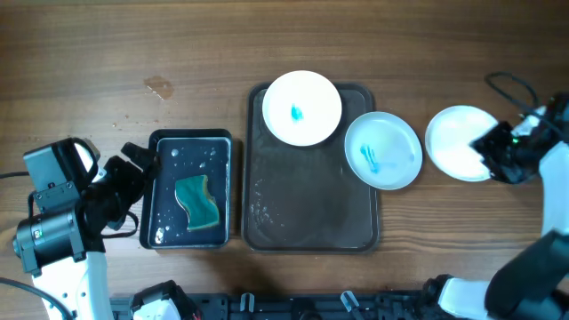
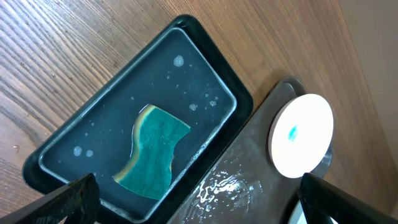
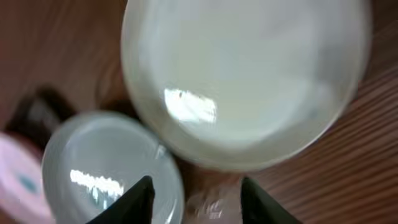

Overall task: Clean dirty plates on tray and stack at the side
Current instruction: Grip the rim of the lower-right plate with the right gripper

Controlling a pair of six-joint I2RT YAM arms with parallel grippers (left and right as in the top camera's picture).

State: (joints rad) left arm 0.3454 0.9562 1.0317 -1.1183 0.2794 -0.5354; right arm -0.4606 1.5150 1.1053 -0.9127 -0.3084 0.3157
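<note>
Three round white plates: one blue-smeared plate (image 1: 302, 108) on the single dark brown rectangular tray (image 1: 307, 200), another smeared plate (image 1: 383, 150) overhanging its right rim, one plain plate (image 1: 455, 142) off the tray, further right. One teal sponge (image 1: 199, 201) lies in one black container (image 1: 156, 196). Left gripper (image 2: 196, 190) and right gripper (image 3: 196, 196) both gape, empty.

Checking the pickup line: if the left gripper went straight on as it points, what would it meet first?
Probably the wavy teal sponge lying in the black rectangular container, straight ahead of the open left gripper; how far is unclear.
</note>
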